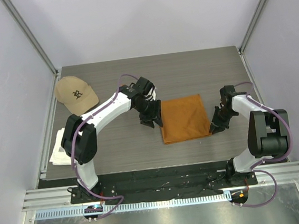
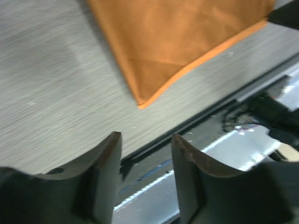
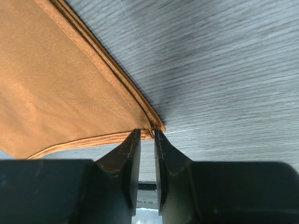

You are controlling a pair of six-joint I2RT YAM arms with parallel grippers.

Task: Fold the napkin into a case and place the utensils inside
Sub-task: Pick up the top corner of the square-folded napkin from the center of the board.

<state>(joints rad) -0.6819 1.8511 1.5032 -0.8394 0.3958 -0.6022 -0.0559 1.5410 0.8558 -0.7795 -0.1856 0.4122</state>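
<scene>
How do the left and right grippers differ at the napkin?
The left gripper has jaws apart, empty; the right gripper has them nearly together on the napkin corner. The left gripper sits clear of the cloth; the right gripper touches it. Both flank the napkin, one per side.

We're looking down on a grey wood-grain table (image 1: 188, 71) boxed in by plain white panels: a back wall (image 1: 145, 17), a left wall (image 1: 6, 104) and a right wall (image 1: 291, 66). Slim aluminium posts (image 1: 31, 36) run up the two back corners. Along the table's near edge there's a slotted aluminium rail (image 1: 46, 198), and below that a shiny metal sheet (image 1: 165, 221) catching a soft glare. The light is pretty even and flat, and shadows on the tabletop are faint.
</scene>
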